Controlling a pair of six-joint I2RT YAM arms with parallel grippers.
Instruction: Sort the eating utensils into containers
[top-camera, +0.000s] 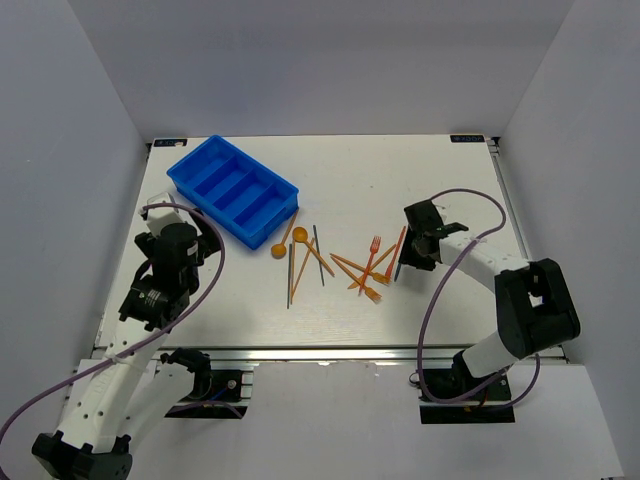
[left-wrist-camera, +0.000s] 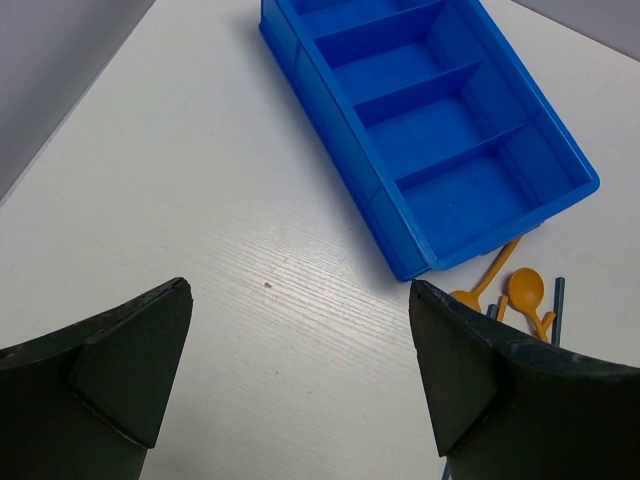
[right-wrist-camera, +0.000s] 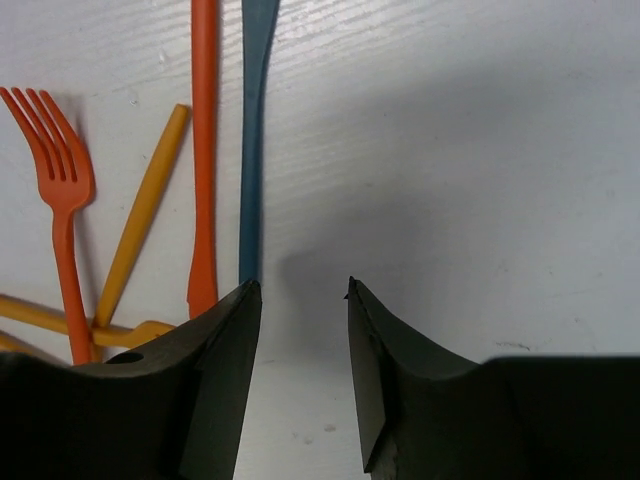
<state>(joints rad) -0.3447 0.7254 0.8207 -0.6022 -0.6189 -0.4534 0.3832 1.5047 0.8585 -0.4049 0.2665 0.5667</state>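
Where the right gripper hangs low over the table, its jaws stand narrowly apart with bare surface between them; the blue stick runs under one finger's edge, its end hidden, so touch cannot be told. Left gripper gapes wide, empty, near the tray. Utensils lie loose right of the tray, some crossed.
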